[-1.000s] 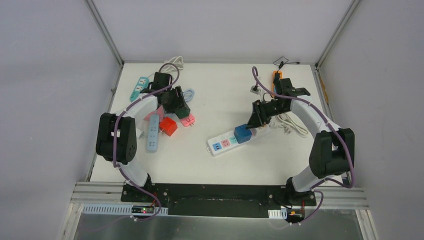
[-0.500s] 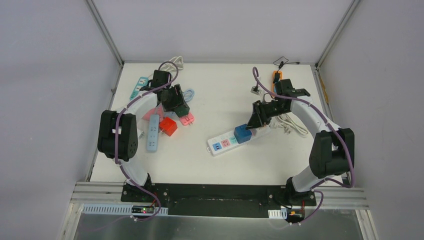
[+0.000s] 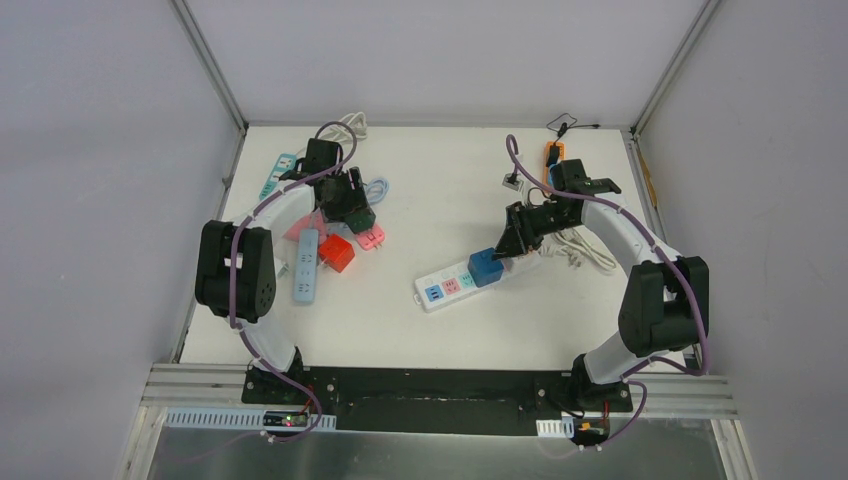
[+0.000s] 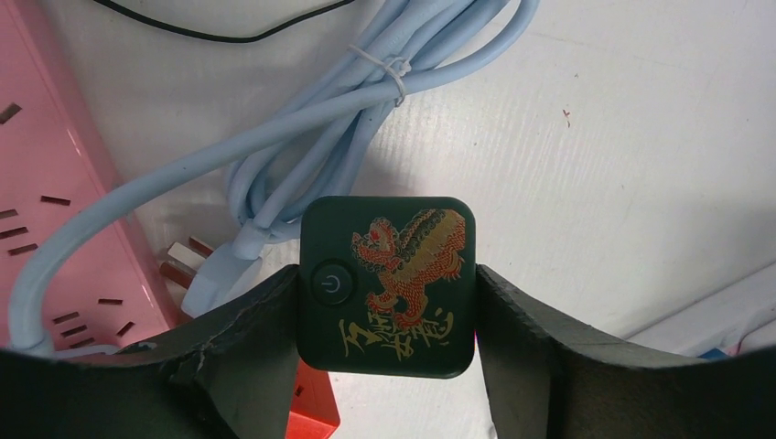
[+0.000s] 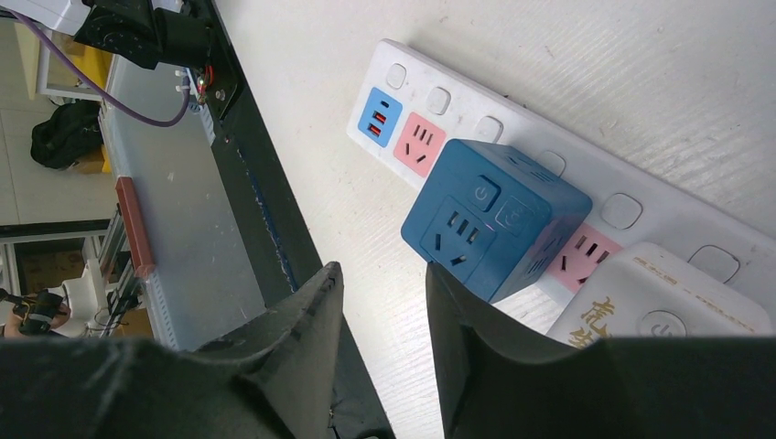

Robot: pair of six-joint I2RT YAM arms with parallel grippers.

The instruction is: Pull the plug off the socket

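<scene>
My left gripper [image 4: 388, 306] is around a dark green cube plug [image 4: 388, 285] with a red and gold dragon print, holding it above the table near a pink power strip [image 4: 55, 201] and a light-blue cable [image 4: 320, 137]. In the top view this gripper [image 3: 352, 205] is just left of centre. My right gripper [image 5: 384, 274] is open and empty, near a blue cube plug [image 5: 494, 215] that sits in a white power strip [image 5: 641, 183]. A white cube plug [image 5: 659, 306] sits beside it. In the top view the right gripper [image 3: 512, 240] hovers at the strip's [image 3: 450, 283] right end.
A red cube [image 3: 337, 254], a light-blue strip [image 3: 306, 265] and a teal strip [image 3: 278, 175] lie around the left gripper. A white cable [image 3: 585, 250] and an orange item [image 3: 553, 152] lie at the far right. Walls enclose the table.
My left gripper has shifted slightly with the dark green cube plug in it. The right arm has not moved.
</scene>
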